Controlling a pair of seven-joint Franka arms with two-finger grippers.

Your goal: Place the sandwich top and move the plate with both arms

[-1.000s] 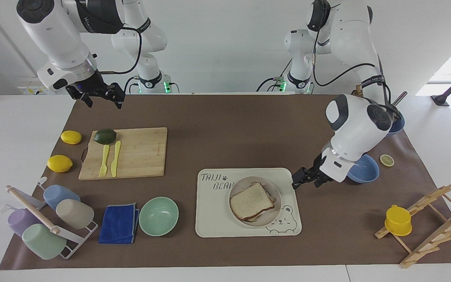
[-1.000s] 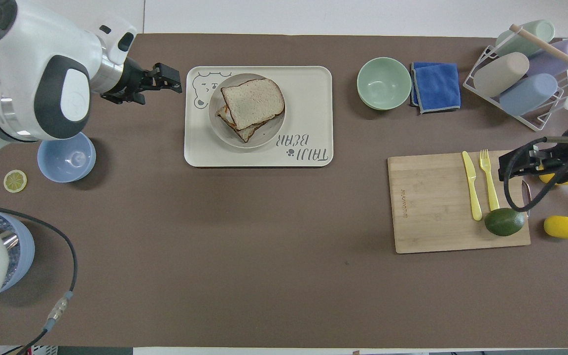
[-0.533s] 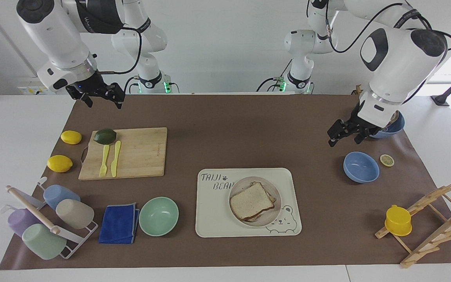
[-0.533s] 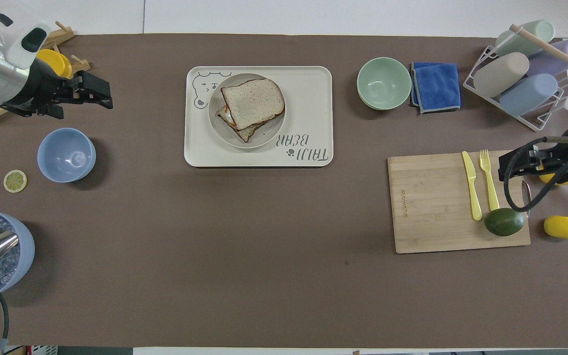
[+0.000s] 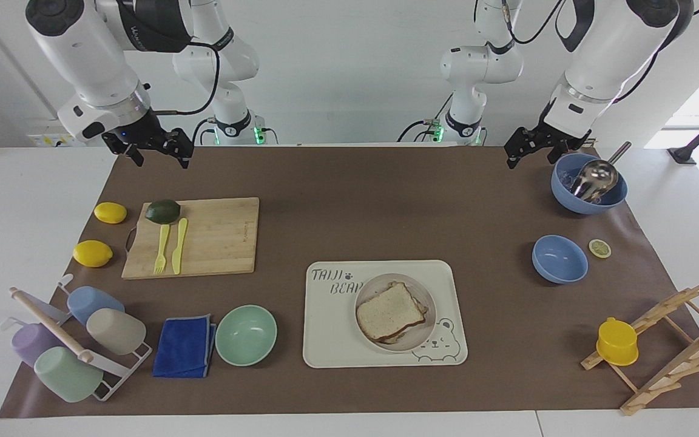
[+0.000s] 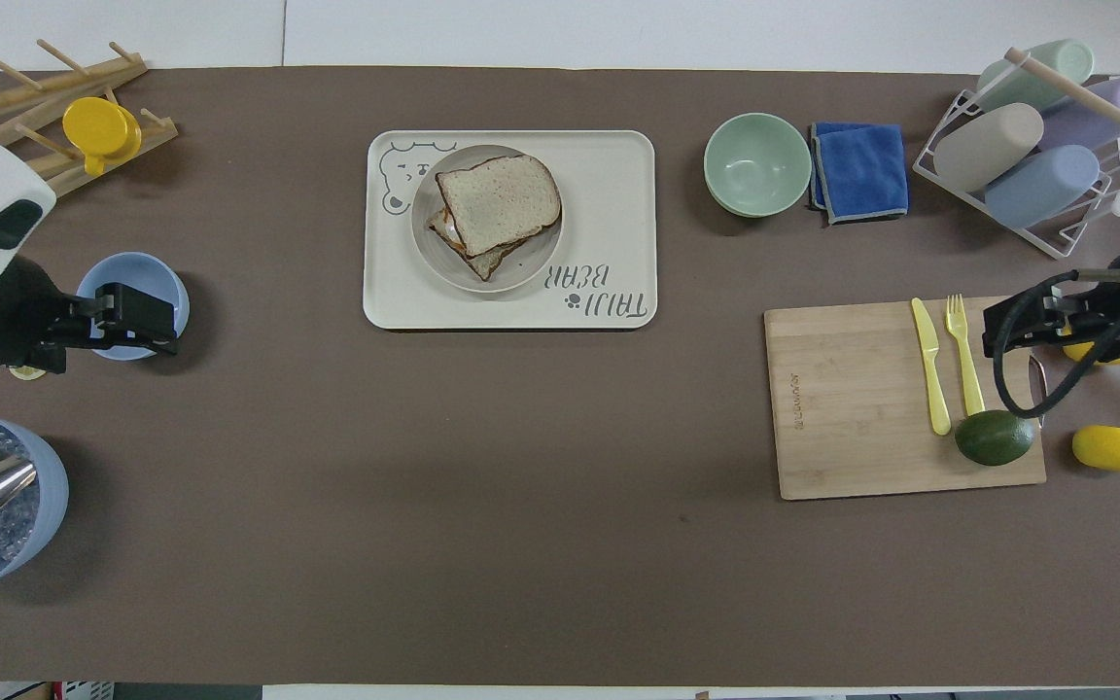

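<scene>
The sandwich top [image 5: 389, 311], a pale speckled slice, lies on the lower slice on the light-grey plate [image 5: 429, 301]. The plate sits on the cream bear tray [image 5: 337, 340]. In the overhead view the slice [image 6: 499, 202] lies slightly askew on the plate [image 6: 524, 277]. My left gripper [image 5: 530, 159] is open and empty. It is raised high over the mat, near the small blue bowl, and shows in the overhead view too [image 6: 157, 316]. My right gripper [image 5: 161, 161] waits open over the mat's corner, above the cutting board [image 5: 216, 237].
A mint-green bowl [image 5: 246, 335], a blue cloth [image 5: 184, 346] and a cup rack [image 5: 70, 340] stand toward the right arm's end. The board bears an avocado, a fork and a knife, with two lemons beside it. A small blue bowl [image 5: 559, 259], a lemon slice and a wooden rack with a yellow cup [image 5: 617, 341] stand toward the left arm's end.
My left gripper has pulled away from beside the tray, risen and swung back toward the robots' end, uncovering both blue bowls. The right arm, sandwich and plate have not moved.
</scene>
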